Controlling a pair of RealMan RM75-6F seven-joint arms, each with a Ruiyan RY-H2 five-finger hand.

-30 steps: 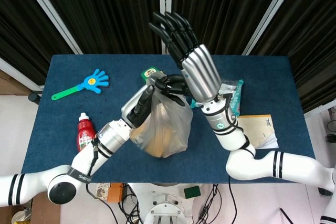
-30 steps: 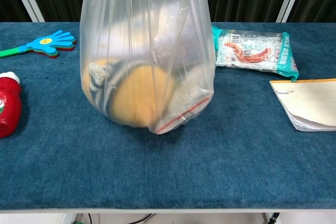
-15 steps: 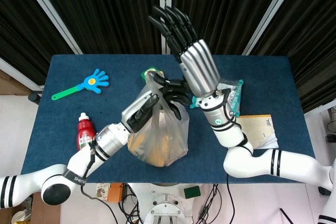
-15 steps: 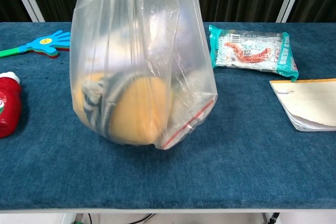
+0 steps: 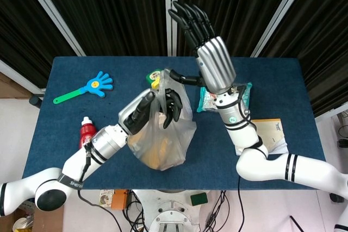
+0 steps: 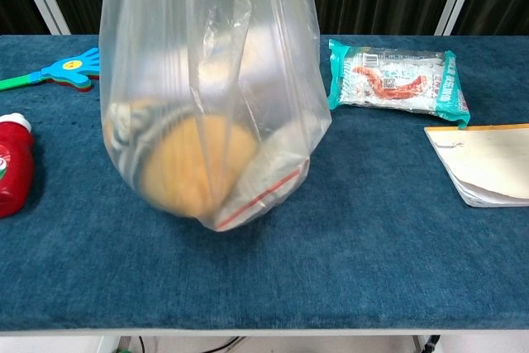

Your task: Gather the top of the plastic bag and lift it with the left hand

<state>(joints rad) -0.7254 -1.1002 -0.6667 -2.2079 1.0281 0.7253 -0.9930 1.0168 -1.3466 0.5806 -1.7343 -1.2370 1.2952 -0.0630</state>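
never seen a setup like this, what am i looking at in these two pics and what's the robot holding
This is a two-armed robot at a blue table, each arm ending in a human-like hand. One picture looks down from its head, the other forward from its chest. The left hand grips the gathered top of a clear plastic bag with something orange inside. The right hand is raised with fingers spread, its thumb hooked in the top of the bag. On the table lie a blue hand-shaped clapper, a red bottle, a snack packet and a notepad.
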